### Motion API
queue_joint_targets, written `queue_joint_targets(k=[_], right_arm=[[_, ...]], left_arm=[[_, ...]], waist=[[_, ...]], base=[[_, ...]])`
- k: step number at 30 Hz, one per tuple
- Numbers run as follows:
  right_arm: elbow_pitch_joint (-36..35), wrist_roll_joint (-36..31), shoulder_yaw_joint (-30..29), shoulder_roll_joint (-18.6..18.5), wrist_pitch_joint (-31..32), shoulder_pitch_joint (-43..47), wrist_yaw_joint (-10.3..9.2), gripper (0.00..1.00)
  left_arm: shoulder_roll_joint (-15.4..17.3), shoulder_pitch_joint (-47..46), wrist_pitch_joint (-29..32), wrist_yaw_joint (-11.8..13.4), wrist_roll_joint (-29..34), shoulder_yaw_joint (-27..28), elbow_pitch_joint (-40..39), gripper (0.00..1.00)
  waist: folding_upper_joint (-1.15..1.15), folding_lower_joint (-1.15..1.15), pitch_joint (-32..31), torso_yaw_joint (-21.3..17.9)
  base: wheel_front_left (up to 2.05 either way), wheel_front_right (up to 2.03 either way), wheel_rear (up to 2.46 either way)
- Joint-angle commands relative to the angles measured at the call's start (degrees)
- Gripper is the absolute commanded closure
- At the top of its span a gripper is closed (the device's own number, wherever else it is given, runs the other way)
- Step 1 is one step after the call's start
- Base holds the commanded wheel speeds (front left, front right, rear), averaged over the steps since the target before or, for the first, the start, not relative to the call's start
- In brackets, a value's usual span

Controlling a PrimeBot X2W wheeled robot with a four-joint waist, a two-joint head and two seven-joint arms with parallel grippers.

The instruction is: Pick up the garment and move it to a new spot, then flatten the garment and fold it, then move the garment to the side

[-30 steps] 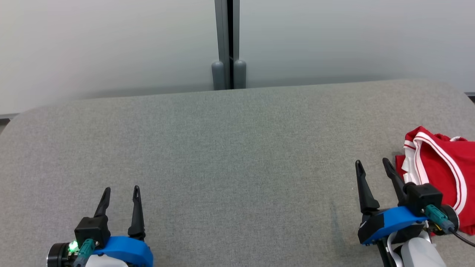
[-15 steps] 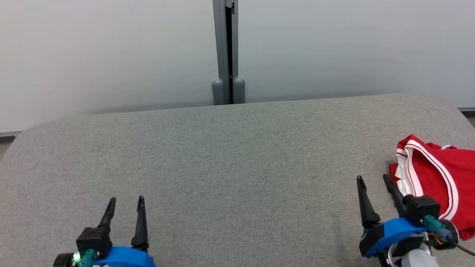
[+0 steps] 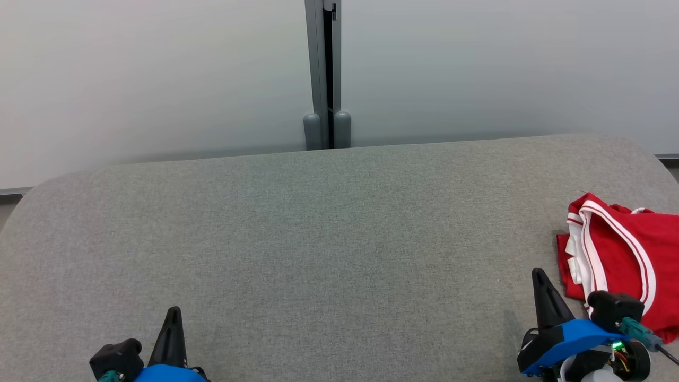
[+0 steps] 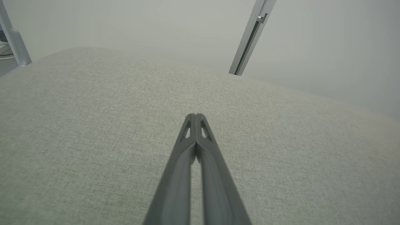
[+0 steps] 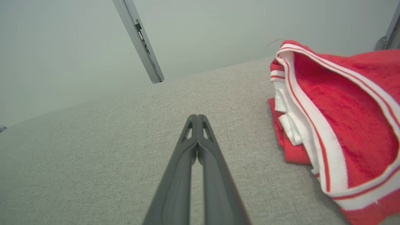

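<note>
On the right side of the grey fabric surface, toward its near edge, the red garment lies folded in a layered bundle. Its white striped trim is turned up and leftward, and it runs off the right border of the head view. The right gripper stands just left of the bundle. Its two dark fingers are pressed together from base to tip with nothing between them, and the tips are clear of the cloth, with a strip of bare fabric between. The left gripper sits at the near left, well apart from the garment, its fingers likewise closed flat on each other and holding nothing. The surface is a plain woven grey with rounded far corners. Beyond its far edge stand pale wall panels, joined at centre by a grey vertical post with two rounded caps at its foot.
</note>
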Motion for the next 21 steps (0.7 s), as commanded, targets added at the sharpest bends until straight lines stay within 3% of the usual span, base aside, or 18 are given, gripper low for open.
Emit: queue_joint_targets(k=[1, 21], right_arm=[[-1.7, 3.1, -0.1, -0.3, 0.5, -0.4, 0.01, 1.0], [-6.0, 23.4, -0.4, -0.4, 4.9, 0.9, 0.01, 1.0]], left_arm=[[0.1, -1.7, 0.5, -0.2, -2.9, 0.5, -1.5, 1.0], [0.1, -2.7, 5.0, -0.6, -22.6, 1.5, -4.6, 1.0]], waist=[[0.0, 0.0, 0.0, 0.1], [0.0, 0.0, 0.2, 0.4]], base=[[0.0, 0.0, 0.0], [0.0, 0.0, 0.0]])
